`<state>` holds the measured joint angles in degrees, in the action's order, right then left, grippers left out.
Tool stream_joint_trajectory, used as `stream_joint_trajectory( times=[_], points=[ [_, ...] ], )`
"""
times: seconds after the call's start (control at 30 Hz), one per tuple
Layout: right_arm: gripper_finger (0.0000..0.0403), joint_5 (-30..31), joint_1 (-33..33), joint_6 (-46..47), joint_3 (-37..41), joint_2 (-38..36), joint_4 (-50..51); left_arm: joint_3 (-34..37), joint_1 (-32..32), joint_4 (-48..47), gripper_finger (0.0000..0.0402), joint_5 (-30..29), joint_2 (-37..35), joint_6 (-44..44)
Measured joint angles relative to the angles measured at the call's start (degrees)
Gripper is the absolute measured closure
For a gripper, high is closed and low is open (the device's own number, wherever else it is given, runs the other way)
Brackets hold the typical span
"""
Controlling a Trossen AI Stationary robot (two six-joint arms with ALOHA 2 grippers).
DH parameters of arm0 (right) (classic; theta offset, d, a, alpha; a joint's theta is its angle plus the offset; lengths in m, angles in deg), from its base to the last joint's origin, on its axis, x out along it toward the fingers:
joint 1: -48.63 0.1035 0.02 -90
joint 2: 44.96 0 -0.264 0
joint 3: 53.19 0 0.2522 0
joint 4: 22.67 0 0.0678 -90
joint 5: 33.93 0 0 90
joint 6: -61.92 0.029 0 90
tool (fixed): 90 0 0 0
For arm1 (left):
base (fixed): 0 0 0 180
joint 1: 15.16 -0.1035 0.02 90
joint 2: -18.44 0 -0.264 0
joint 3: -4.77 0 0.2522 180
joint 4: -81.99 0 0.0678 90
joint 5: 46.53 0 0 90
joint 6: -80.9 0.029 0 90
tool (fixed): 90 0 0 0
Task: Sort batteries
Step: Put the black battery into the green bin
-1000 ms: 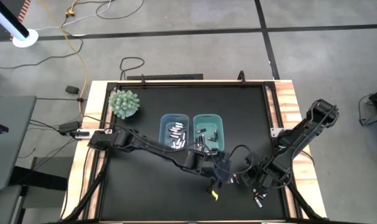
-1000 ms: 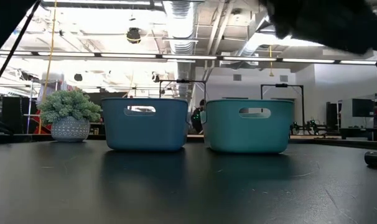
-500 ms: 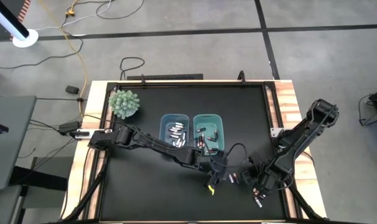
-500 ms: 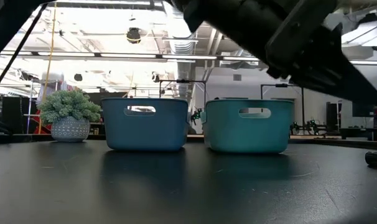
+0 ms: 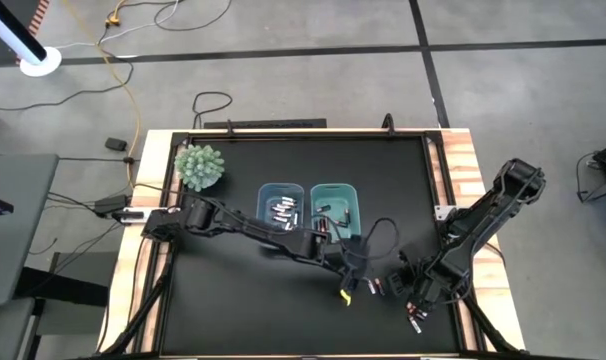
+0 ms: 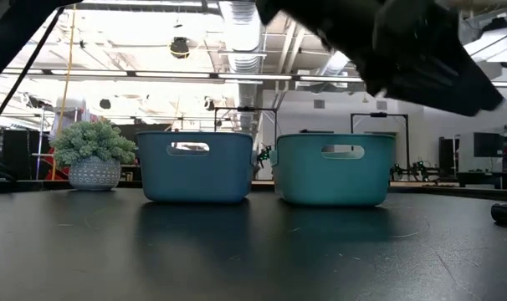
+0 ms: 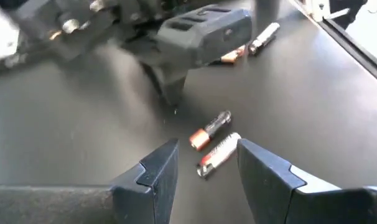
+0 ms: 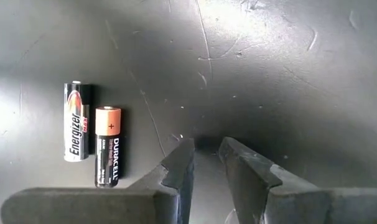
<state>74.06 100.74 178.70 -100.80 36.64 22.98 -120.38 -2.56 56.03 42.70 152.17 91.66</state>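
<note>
Tabletop: black mat in a wooden frame; I see a potted plant at the far left corner.
Bins: blue bin and teal bin side by side mid-table, each with batteries inside.
Left gripper: I have it stretched toward the near right part, fingers apart, above a copper-topped battery and a silvery battery lying side by side.
Right gripper: low near the near right corner, fingers almost together and empty; an Energizer battery and a Duracell battery lie close together just beside it.
</note>
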Motion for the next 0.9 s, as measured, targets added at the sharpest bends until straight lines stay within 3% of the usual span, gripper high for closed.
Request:
stream_joint_trajectory(
  times=[0.3, 0.43, 0.53, 0.67, 0.77, 0.9],
  points=[
    [0.0284, 0.25, -0.08, -5.33, 0.07, 0.03, -1.69, -12.89, -2.06, -29.10, 0.0244, -14.04, -6.48, -20.29],
    [0.0284, 0.23, -0.13, -6.29, 0.04, 0.02, -1.68, -12.97, -2.42, -39.08, 0.0244, -19.11, -11.66, -31.25],
    [0.0284, 0.23, -0.07, -6.31, -0.23, -0.25, -0.88, -10.75, -1.30, -45.39, 0.0244, -27.39, -16.11, -37.50],
    [0.0284, -0.22, 0.48, -7.54, -2.91, -1.75, 6.98, -1.28, 2.89, -51.41, 0.0244, -36.39, -22.52, -49.35],
    [0.0284, 0.24, 0.49, -10.86, -6.04, -3.85, 12.89, 11.43, 6.15, -47.70, 0.0244, -36.80, -28.73, -58.43],
    [0.0284, 0.86, -0.67, -16.23, -9.36, -5.81, 17.61, 29.47, 10.39, -34.87, 0.0244, -33.85, -37.41, -66.86]
  ],
)
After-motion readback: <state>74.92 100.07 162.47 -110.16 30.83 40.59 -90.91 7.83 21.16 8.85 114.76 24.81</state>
